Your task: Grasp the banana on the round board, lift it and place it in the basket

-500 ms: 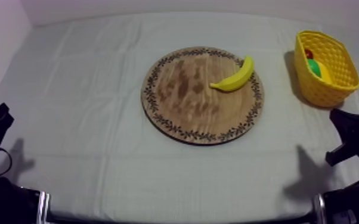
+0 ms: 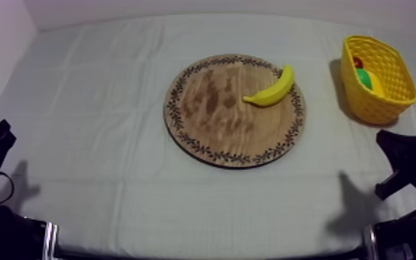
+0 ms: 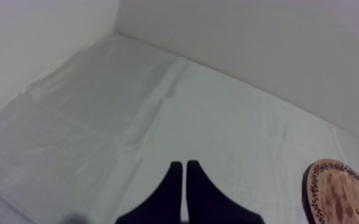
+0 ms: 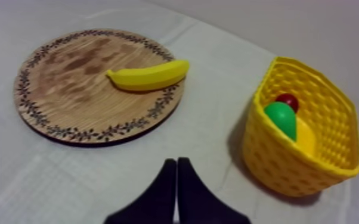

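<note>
The yellow banana (image 2: 271,88) lies on the right rim of the round wooden board (image 2: 211,104), its tip toward the yellow basket (image 2: 364,104) at the table's right. My right gripper (image 2: 390,146) hovers low at the right side, in front of the basket. In the right wrist view its fingertips (image 4: 176,167) lie together as a narrow wedge, shut on nothing, short of the banana (image 4: 149,76), the board (image 4: 68,83) and the basket (image 4: 289,173). My left gripper (image 2: 1,131) rests at the lower left, shut (image 3: 185,170), far from the board (image 3: 337,190).
Inside the basket sit a small red fruit (image 4: 288,101), a green pear (image 4: 281,118) and a yellow piece (image 4: 305,137). Bare cloth stretches left of the board and along the front edge. A wall runs behind the table.
My right gripper has shifted slightly, a little lower and leftward in the top view. The banana, board, basket and left arm have stayed put.
</note>
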`<act>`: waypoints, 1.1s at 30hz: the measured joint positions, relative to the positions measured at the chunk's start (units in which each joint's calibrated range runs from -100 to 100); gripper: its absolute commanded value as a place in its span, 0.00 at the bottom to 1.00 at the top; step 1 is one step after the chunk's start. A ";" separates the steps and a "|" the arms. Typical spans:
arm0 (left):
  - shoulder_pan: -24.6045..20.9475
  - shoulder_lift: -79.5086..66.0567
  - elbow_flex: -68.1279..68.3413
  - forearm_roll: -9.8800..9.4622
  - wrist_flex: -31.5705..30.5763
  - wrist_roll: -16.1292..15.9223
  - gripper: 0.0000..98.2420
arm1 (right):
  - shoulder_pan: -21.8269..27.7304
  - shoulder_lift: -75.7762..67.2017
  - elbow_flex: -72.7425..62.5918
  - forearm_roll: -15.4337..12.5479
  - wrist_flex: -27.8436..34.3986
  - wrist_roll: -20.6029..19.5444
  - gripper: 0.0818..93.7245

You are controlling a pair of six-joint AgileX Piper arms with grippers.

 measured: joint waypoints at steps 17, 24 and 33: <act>0.00 0.00 0.00 0.00 0.00 0.00 0.00 | -9.53 2.66 -1.92 -0.09 -2.54 -1.92 0.00; 0.00 0.00 0.00 0.00 0.00 0.00 0.00 | -9.99 15.26 -11.63 -0.61 -2.16 0.06 0.00; 0.00 0.00 0.00 0.00 0.00 0.00 0.00 | -10.27 37.74 -36.97 0.61 12.50 0.70 0.00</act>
